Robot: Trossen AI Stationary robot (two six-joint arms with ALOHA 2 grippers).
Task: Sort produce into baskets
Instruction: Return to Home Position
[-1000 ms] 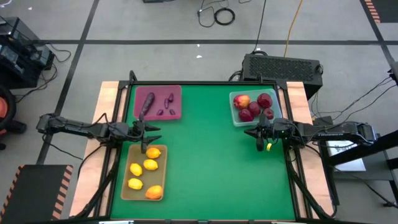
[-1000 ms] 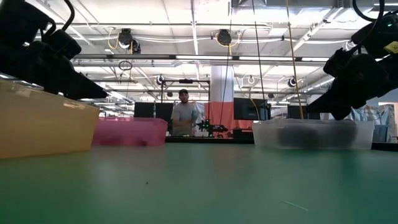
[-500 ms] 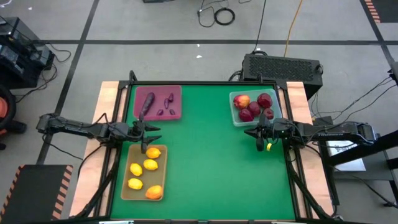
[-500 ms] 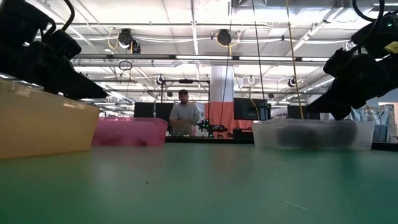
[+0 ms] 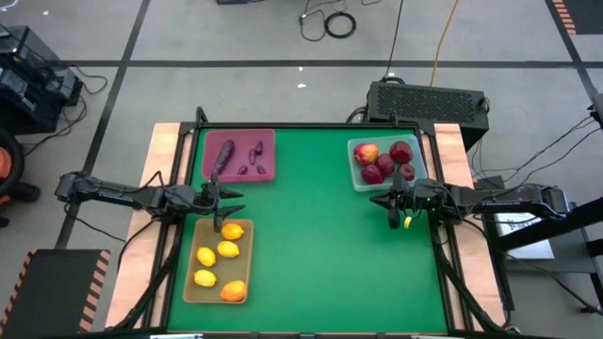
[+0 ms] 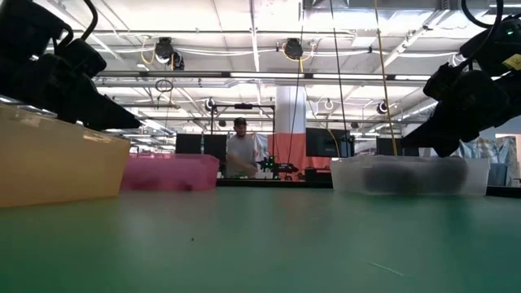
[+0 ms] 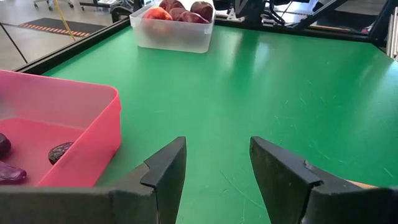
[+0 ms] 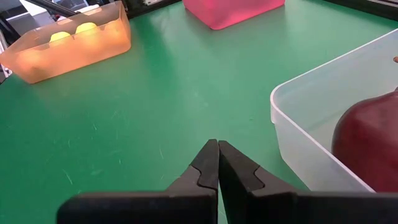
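Observation:
The maroon tray (image 5: 266, 141) at the far left holds dark purple vegetables (image 5: 223, 156). The clear tray (image 5: 354, 166) at the far right holds red apples (image 5: 384, 163). The tan tray (image 5: 191, 282) at the near left holds lemons (image 5: 227, 249) and one orange fruit (image 5: 233, 291). My left gripper (image 5: 236, 200) is open and empty over the gap between the maroon and tan trays; it also shows in the left wrist view (image 7: 217, 162). My right gripper (image 5: 375, 200) is shut and empty just near of the clear tray; it also shows in the right wrist view (image 8: 217, 155).
Green mat (image 5: 311, 245) lies bare between the trays. Wooden table edges (image 5: 160, 151) run along both sides. A black box (image 5: 429, 99) stands beyond the far right corner. A person (image 6: 240, 150) shows far behind the table in the low view.

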